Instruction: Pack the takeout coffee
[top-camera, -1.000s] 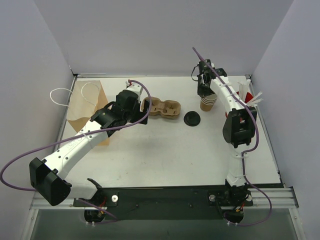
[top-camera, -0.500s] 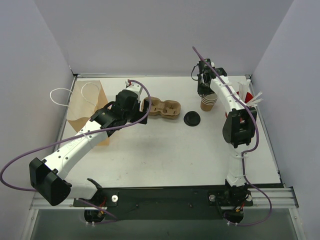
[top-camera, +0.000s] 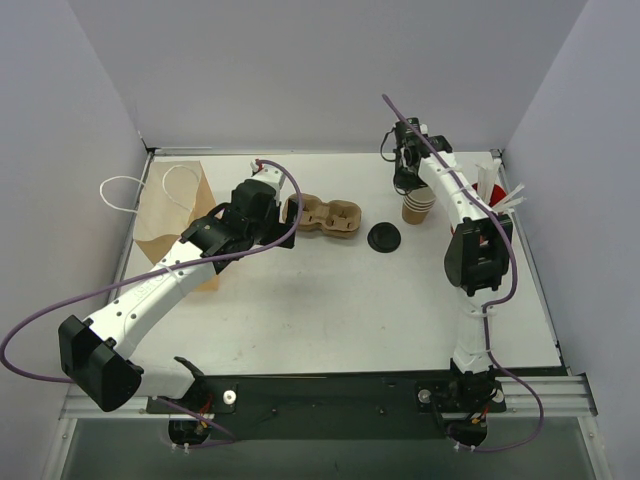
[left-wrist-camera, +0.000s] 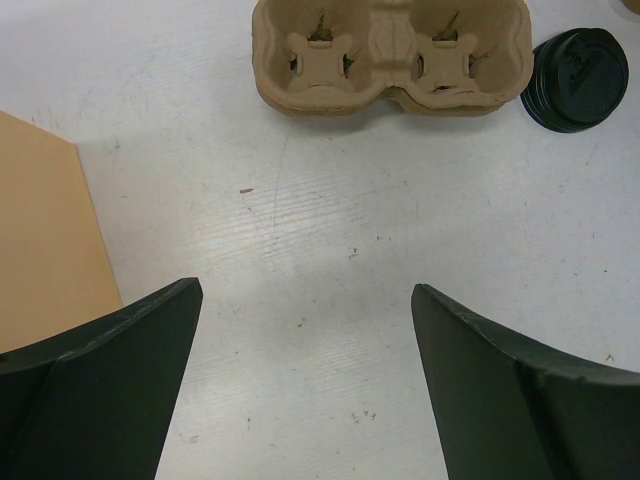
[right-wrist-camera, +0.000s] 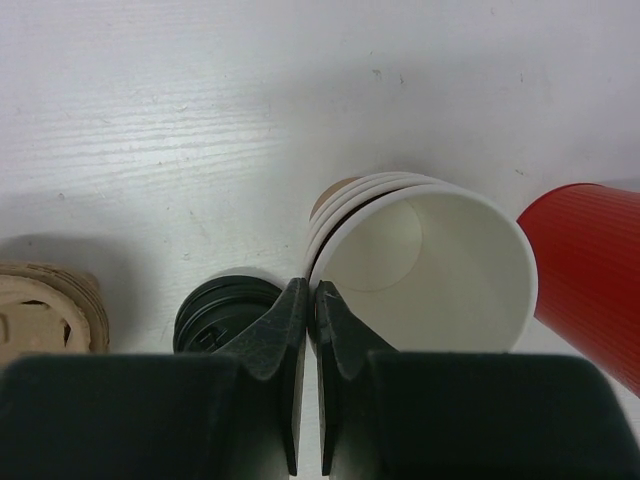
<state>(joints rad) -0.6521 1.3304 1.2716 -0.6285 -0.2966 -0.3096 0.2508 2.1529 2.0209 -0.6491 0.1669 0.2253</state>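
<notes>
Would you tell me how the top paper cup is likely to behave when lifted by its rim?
The cup looks empty, so probably light. Its thin paper wall may dent where the right gripper pinches. Nested in the stack, it might drag others up too.

Two white arms with black joints

The left arm (top-camera: 160, 285) and right arm (top-camera: 470, 255) have white tube links, bulky black joint housings and a thin purple cable (top-camera: 297, 205) in loose loops (the fingers (left-wrist-camera: 100, 380) are dark, wedge-shaped).

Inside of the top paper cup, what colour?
White lining on the cup, clearest in the right wrist view.
</notes>
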